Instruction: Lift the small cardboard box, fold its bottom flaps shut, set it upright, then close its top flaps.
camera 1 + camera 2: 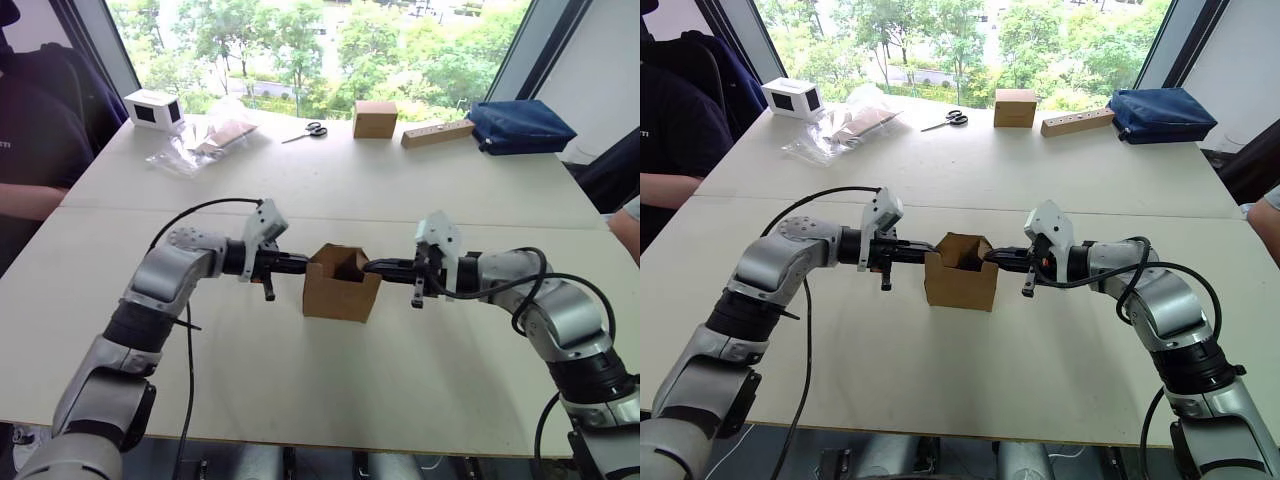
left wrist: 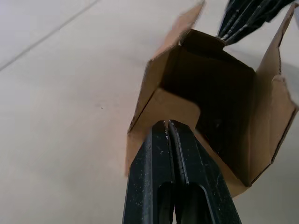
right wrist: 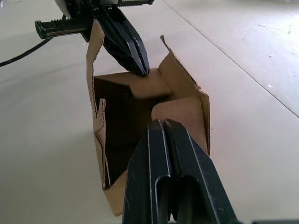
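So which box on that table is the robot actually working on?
Look at the near half of the big pale table, between the two claws. There stands the small plain brown cardboard box, its top open and flaps up. The other brown cardboard cube sits shut at the far edge by the window.

— Does any lettering read on the small cardboard box (image 1: 340, 287)?
— None; its walls and flaps are plain brown.
— And at the table's far edge?
— The other cardboard cube (image 1: 374, 118) shows no print. The white box (image 1: 153, 108) at the far left corner has a dark face, but no words can be made out there.
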### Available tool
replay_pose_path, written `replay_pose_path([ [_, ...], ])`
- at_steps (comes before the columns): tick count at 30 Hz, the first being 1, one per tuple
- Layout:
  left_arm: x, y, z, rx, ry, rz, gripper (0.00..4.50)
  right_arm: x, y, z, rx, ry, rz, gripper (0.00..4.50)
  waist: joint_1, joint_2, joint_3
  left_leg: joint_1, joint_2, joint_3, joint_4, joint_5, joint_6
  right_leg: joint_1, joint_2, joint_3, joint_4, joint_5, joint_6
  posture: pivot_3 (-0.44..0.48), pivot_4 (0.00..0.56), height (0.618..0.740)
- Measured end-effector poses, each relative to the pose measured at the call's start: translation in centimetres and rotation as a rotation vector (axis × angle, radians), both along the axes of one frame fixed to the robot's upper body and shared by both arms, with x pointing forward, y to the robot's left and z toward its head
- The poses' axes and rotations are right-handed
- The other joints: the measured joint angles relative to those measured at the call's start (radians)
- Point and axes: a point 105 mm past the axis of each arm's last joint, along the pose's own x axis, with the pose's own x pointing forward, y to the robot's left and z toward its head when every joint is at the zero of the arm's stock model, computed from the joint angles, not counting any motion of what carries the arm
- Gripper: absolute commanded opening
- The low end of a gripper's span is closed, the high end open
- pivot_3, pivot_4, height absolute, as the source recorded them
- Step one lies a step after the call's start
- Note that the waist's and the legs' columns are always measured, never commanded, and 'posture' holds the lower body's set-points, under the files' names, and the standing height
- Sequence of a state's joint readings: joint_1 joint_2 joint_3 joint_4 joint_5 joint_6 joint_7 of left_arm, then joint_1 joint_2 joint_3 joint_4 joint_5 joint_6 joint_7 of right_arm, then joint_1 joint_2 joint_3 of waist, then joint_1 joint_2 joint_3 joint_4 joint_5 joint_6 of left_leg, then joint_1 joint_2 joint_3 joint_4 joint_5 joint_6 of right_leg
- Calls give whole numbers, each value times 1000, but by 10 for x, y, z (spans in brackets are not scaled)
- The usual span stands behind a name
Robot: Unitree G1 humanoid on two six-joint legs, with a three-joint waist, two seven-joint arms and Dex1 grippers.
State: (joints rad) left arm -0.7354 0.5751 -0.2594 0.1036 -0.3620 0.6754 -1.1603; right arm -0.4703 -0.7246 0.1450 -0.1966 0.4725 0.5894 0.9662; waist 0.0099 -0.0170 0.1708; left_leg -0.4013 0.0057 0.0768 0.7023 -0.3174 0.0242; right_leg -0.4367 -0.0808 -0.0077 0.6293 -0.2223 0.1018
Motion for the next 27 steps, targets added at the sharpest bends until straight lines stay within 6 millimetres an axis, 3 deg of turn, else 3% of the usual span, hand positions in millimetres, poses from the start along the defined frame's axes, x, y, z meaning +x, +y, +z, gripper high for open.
replay_pose_path([
  [8,2,-4,-1,49,-36,-35,44,1,5,-13,-47,26,25,0,1,0,0,0,0,0,0,0,0,0,0,0,0,0,0,0,150,740],
  [15,5,-8,-1,52,-71,-50,44,12,2,-12,-86,-11,11,0,0,0,0,1,0,0,0,0,0,1,0,0,0,0,0,0,150,740],
  [27,8,-10,-3,38,-74,-46,44,14,5,-14,-78,-12,16,0,-1,0,0,5,0,0,0,0,0,5,0,0,0,0,0,0,150,740],
])
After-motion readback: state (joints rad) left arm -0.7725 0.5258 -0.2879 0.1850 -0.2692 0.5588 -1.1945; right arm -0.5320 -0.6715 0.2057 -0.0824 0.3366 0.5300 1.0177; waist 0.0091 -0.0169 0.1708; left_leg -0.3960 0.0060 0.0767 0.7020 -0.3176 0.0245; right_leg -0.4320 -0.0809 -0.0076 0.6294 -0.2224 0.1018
